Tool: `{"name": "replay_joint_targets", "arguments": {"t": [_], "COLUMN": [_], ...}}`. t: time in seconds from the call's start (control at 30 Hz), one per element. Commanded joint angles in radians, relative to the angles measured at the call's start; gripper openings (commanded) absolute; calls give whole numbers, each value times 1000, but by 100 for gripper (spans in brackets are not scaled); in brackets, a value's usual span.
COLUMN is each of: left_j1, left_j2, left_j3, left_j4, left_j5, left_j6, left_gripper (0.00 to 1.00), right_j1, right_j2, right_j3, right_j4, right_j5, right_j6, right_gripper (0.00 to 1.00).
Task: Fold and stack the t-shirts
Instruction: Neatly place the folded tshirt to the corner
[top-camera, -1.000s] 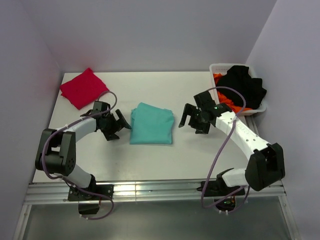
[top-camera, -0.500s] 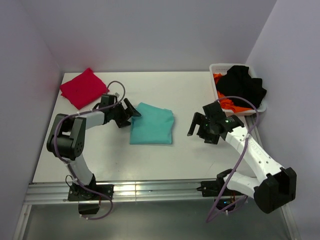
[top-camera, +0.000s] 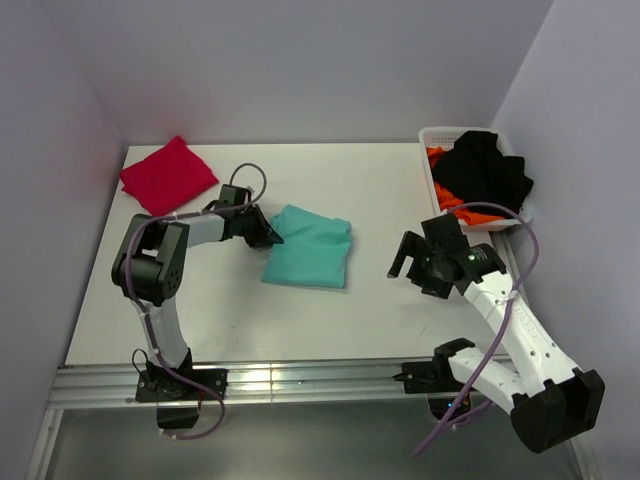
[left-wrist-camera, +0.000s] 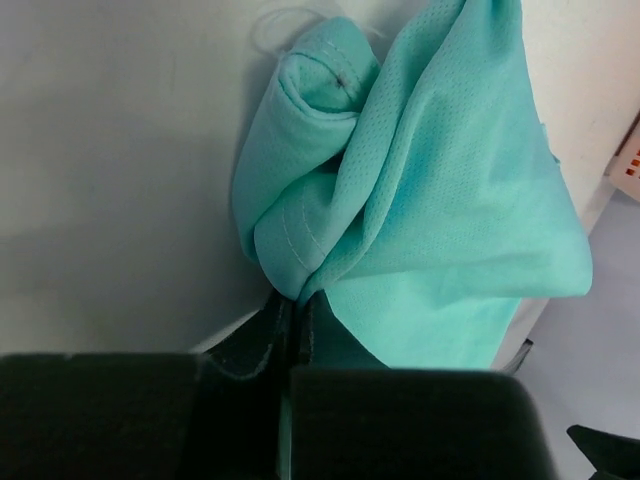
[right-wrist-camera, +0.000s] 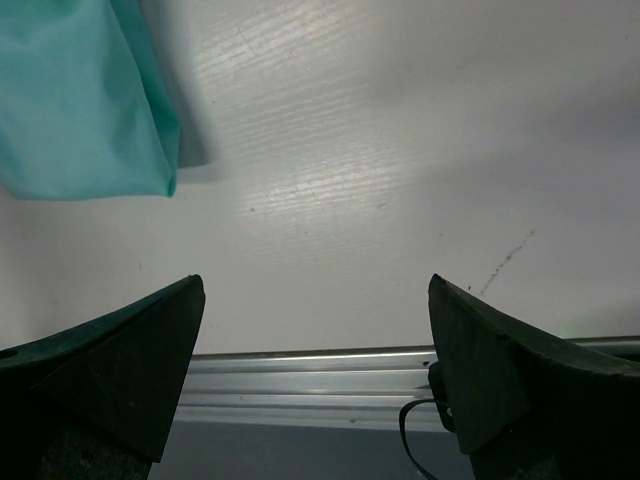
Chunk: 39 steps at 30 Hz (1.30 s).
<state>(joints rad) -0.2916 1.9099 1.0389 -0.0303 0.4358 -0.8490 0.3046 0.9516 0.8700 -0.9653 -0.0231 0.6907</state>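
A folded teal t-shirt (top-camera: 310, 250) lies mid-table. My left gripper (top-camera: 270, 237) is shut on its left edge, and the cloth bunches up at the jaws in the left wrist view, teal t-shirt (left-wrist-camera: 420, 190), left gripper (left-wrist-camera: 293, 300). A folded red t-shirt (top-camera: 167, 175) rests at the far left corner of the table. My right gripper (top-camera: 405, 258) hangs open to the right of the teal shirt, holding nothing. In the right wrist view the right gripper (right-wrist-camera: 315, 290) faces bare table, with a corner of the teal t-shirt (right-wrist-camera: 80, 100) at upper left.
A white basket (top-camera: 432, 135) at the back right holds black and orange clothes (top-camera: 485, 170). The table's metal front rail (right-wrist-camera: 320, 385) runs along its near edge. Purple walls stand close on the left, back and right.
The left gripper moved right to the teal shirt's left edge and shut on it, lifting and skewing that edge. The right arm drew back toward the near right, still open.
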Motion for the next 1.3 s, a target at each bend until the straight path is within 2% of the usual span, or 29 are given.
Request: {"name": "replay_joint_targets", "arguments": {"t": [0.0, 0.07, 0.17, 0.2, 0.43, 0.57, 0.63, 0.7, 0.83, 0.9, 0.93, 0.97, 1.03, 1.13, 1.27], "left_j1": [8, 32, 69, 78, 175, 247, 320, 368, 518, 575, 622, 646, 704, 755, 769], "left_j2": [24, 32, 84, 101, 241, 360, 341, 334, 339, 362, 370, 376, 386, 399, 384], "left_j3": [111, 182, 387, 502, 918, 1255, 1221, 1244, 1260, 1268, 1273, 1283, 1273, 1256, 1221], "left_j4": [-136, -192, -350, -431, -609, -721, -663, -680, -643, -643, -648, -657, -651, -635, -643], "left_j5": [-68, -65, -85, -98, -135, -106, -72, -85, -36, -16, -19, -25, 1, 46, 83], "left_j6": [74, 97, 166, 201, 287, 292, 269, 268, 255, 242, 243, 240, 220, 203, 217], "left_gripper": [0, 0, 0, 0, 0, 1, 4, 3, 7, 14, 25, 43, 99, 99, 99], "right_j1": [-13, -15, -16, -16, -16, -16, -16, -16, -18, -16, -16, -18, -16, -16, -18], "right_j2": [-33, -43, -53, -57, -83, -112, -120, -132, -143, -142, -140, -139, -132, -125, -117], "right_j3": [-12, -16, -34, -35, -36, -45, -52, -58, -57, -57, -54, -52, -48, -37, -29], "right_j4": [-27, -26, -24, -23, -76, -118, -136, -147, -171, -177, -182, -182, -181, -176, -168], "right_j5": [22, 22, 22, 22, 22, 48, 51, 48, 51, 54, 52, 51, 45, 38, 34], "right_j6": [10, 15, 23, 26, 17, 10, 13, 16, 18, 17, 13, 15, 16, 18, 21], "right_gripper": [100, 100, 100, 100, 100, 100, 100, 100, 100, 100, 100, 100, 100, 100, 100]}}
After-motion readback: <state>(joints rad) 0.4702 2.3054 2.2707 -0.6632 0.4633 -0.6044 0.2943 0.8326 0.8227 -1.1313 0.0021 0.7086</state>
